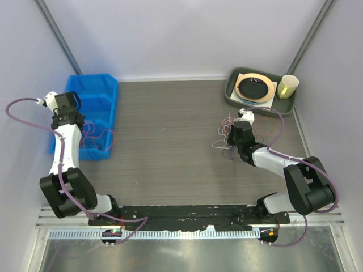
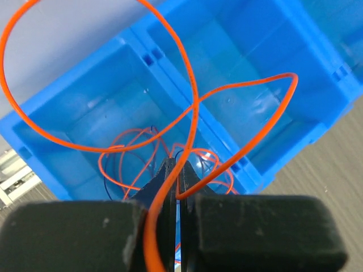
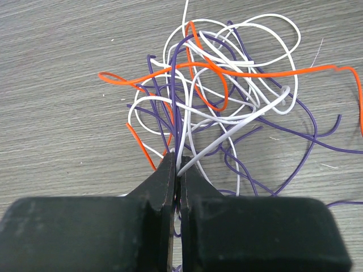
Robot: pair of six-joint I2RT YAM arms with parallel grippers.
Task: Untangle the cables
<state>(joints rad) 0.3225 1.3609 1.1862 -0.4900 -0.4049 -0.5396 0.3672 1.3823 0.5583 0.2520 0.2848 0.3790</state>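
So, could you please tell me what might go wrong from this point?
The right tool seems to pinch two strands of the tangle at once; pulling may tighten knots.
The orange cable in the left tool loops above the blue bin and could spring outside when released.

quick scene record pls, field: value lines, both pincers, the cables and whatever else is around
left pincer: shut on orange cable, above blue bin
right pincer: shut on purple and white strands of the tangle
tangle: orange, white and purple strands, lying on the table
bin contents: orange loops in one compartment
far right corner: tray with plate and cup
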